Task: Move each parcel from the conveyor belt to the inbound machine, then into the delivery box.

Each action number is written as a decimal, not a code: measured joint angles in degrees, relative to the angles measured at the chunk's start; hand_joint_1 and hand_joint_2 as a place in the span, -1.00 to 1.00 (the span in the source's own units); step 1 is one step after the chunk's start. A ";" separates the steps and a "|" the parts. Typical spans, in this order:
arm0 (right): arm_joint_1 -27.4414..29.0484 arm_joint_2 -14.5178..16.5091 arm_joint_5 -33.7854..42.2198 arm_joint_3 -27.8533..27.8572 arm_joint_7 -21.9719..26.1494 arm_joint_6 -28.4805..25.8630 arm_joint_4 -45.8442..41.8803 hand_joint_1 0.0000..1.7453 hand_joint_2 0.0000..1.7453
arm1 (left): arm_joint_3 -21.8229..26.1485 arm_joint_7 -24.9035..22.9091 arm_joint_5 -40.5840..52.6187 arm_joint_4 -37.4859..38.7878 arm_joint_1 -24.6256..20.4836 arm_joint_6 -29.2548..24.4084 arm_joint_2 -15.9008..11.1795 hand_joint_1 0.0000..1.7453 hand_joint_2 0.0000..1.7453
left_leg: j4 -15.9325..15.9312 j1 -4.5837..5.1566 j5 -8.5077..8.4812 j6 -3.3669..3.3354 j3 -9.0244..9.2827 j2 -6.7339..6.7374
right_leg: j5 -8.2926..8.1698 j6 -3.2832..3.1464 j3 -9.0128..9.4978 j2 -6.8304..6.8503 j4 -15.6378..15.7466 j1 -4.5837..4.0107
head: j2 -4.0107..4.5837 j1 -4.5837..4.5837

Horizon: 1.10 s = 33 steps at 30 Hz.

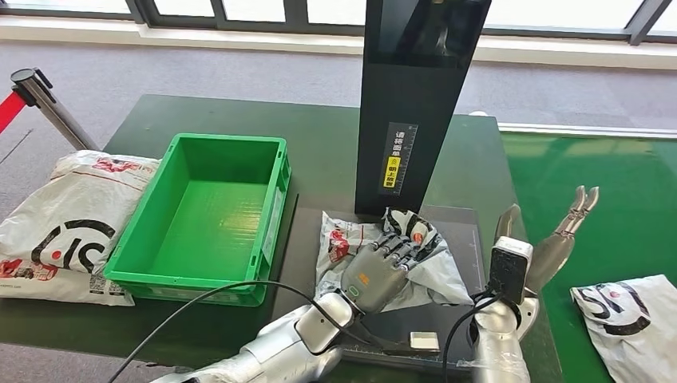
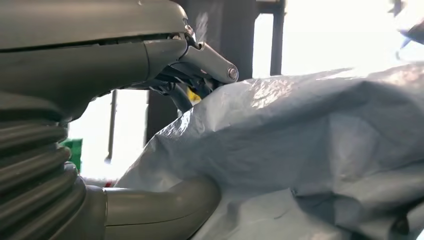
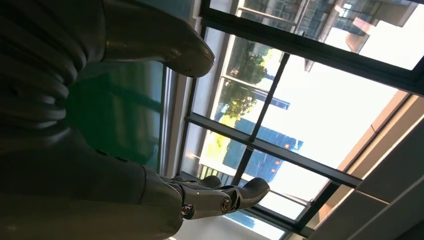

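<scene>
- Barrier post (image 1: 48, 108): chrome with a red strap, well off to the left of the left hand, beyond the table's far corner.
- Spare parcel (image 1: 68, 231): white poly bag with black and red print, lying flat, touching the outer left wall of the delivery box.
- Delivery box (image 1: 203, 279): green plastic crate, nothing inside, just left of the left hand.
- Left hand (image 1: 382, 267): palm down on the parcel, fingers curled over the crumpled plastic and gripping it; in the left wrist view the fingers (image 2: 200, 75) press into the top of the bag.
- Parcel (image 1: 423, 267): crumpled white bag beneath the left hand, resting on the dark platform of the inbound machine.
- Inbound machine (image 1: 415, 104): black upright column just beyond the left hand, with a flat base plate.
- Right hand (image 1: 559, 235): raised off the table, fingers spread and straight, holding nothing, right of the parcel.
- Conveyor belt (image 1: 623, 207): green surface right of the right hand.
- Waiting parcel (image 1: 631, 319): white bag on that belt, near the right hand.
</scene>
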<state>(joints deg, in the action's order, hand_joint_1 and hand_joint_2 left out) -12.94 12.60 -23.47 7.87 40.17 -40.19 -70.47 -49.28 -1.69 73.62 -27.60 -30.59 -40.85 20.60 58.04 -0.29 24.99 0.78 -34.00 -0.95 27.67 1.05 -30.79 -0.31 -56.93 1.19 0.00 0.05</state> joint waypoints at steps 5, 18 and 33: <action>0.42 0.03 -0.21 0.56 0.00 0.00 0.04 -1.00 1.00 | 17.29 6.70 6.85 -8.41 3.29 0.22 0.11 1.00 1.00 | 0.00 0.00 0.00 0.00 -0.21 0.01 | 0.00 0.00 -0.23 -0.01 0.00 -0.01 | 0.00 0.00; 1.02 0.05 -0.03 1.06 0.00 0.00 0.03 -1.00 1.00 | 32.06 8.08 11.18 -19.23 6.11 0.30 0.09 1.00 1.00 | 0.00 -0.01 0.00 0.00 -0.34 -0.01 | 0.01 0.00 -0.33 0.01 0.00 0.00 | 0.00 0.01; 1.04 0.04 0.70 1.14 0.00 0.00 -0.13 -1.00 1.00 | 38.23 13.84 8.90 -26.52 7.70 0.31 -0.33 1.00 1.00 | 0.00 -0.01 0.00 0.00 -0.36 0.00 | 0.01 -0.01 -0.38 0.00 -0.01 -0.01 | 0.00 -0.01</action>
<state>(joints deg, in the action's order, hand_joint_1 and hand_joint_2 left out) -11.90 12.64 -22.77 9.01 40.17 -40.19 -70.60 -11.05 12.16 82.52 -54.11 -22.89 -40.54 20.27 58.04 -0.31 25.00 0.78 -34.36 -0.95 27.67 1.04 -31.16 -0.31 -56.94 1.17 0.00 0.04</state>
